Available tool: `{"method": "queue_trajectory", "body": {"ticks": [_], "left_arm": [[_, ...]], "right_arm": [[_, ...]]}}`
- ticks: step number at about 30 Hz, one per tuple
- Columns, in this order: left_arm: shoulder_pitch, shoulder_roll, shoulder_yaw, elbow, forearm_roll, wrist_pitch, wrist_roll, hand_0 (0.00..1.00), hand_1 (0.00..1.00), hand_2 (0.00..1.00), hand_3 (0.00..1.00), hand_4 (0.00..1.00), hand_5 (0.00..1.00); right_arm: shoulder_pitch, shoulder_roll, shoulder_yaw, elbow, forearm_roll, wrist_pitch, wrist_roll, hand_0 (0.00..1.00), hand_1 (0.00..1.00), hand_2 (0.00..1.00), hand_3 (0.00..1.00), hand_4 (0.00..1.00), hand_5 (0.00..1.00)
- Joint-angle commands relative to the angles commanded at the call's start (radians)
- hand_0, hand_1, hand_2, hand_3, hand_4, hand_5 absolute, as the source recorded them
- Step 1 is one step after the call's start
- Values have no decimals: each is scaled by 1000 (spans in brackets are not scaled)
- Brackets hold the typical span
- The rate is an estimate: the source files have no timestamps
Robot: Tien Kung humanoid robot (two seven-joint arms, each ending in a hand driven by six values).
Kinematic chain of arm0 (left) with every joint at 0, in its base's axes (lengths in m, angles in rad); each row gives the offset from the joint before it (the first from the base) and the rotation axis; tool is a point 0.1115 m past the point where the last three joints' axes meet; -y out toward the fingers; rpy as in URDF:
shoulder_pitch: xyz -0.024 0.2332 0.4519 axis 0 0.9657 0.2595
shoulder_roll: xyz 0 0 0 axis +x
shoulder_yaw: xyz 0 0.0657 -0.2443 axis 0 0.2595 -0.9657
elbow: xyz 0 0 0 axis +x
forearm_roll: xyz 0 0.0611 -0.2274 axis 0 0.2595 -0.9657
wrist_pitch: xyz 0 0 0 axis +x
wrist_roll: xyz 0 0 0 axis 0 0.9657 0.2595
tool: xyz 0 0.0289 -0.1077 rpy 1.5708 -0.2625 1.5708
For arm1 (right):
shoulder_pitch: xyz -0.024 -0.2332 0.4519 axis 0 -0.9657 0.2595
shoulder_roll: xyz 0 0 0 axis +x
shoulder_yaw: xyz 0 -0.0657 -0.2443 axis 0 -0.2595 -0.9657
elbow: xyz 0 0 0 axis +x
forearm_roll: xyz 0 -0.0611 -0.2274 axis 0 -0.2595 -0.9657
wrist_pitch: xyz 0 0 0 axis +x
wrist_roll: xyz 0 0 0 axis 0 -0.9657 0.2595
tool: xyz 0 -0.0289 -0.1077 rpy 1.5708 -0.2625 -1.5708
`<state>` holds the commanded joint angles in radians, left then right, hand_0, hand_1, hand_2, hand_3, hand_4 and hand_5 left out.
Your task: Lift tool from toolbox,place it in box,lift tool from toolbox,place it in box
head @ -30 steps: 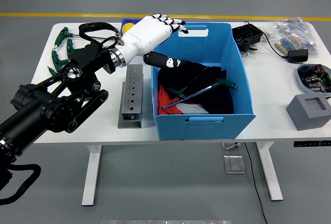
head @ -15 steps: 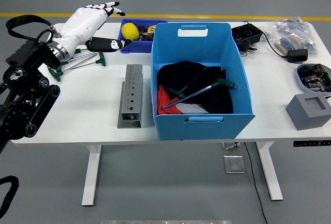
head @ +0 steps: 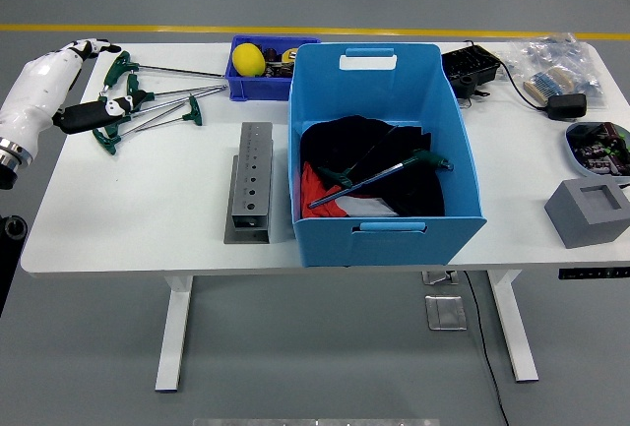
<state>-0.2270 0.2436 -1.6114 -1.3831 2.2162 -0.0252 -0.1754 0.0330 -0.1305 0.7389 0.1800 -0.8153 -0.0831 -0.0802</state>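
Green-handled T-wrench (head: 384,176) lies diagonally inside the blue box (head: 386,239), handle end toward the box's right wall, shaft tip down-left, resting on black cloth (head: 413,190) with a red and white patch (head: 325,202) at the lower left. Box sits mid-table, white-edged handle slots on its near and far walls.

More green-handled T-wrenches (head: 148,101) are fanned on the table's left far corner (roughly four, shafts overlapping, exact count unclear). Left hand (head: 54,91) is at the left table edge just beside their handles, white shell, dark thumb pointing toward the wrenches, fingers extended and relaxed, gripping nothing; whether the thumb tip touches a handle I can't tell.

Grey metal holder block with a row of holes (head: 248,182) stands just left of the box, empty slots. Small blue bin (head: 258,77) behind it, touching the box's far-left corner, holds a yellow ball-like item (head: 247,57).

Right side of white table (head: 138,219): black device with cable (head: 472,67), plastic bags of parts (head: 551,62), black adapter (head: 568,104), bowl of small parts (head: 598,143), grey foam block with square recess (head: 594,212).
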Motion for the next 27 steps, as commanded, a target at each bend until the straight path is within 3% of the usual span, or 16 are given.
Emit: {"method": "queue_trajectory", "body": {"ticks": [5,6,9,12,13,17,22,27], "left_arm": [[109,-70,-53,-76,-19,12,-40,771,765,861,790,828,659],[120,-83,-59,-85,-28,21,-47,779,755,848,693,734,540],[136,-110,-65,-90,-69,55,-66,779,755,848,693,734,540],[154,-131,-47,-60,-179,116,-100,779,755,848,693,734,540],[159,-133,-37,-50,-218,127,-107,789,745,834,641,726,504],[199,-153,14,-31,-387,156,-132,789,745,834,641,726,504],[212,-178,54,-24,-595,138,-119,779,731,820,626,714,474],[196,-179,62,-22,-809,87,-110,777,734,813,630,727,445]], "right_arm": [[-2,3,-12,0,8,-1,-1,688,677,749,611,865,689],[-2,4,-18,0,14,-1,0,685,672,745,605,861,687],[-1,4,-26,0,18,-1,0,685,672,745,605,861,687],[1,4,-21,0,14,-1,-2,685,672,745,605,861,687],[1,4,-21,0,14,0,-2,685,669,742,601,858,687],[2,4,-23,0,21,1,-2,685,669,742,601,858,687],[6,1,-42,0,67,1,2,685,669,741,600,855,691],[6,1,-27,0,81,4,6,682,668,743,600,853,691]]}}
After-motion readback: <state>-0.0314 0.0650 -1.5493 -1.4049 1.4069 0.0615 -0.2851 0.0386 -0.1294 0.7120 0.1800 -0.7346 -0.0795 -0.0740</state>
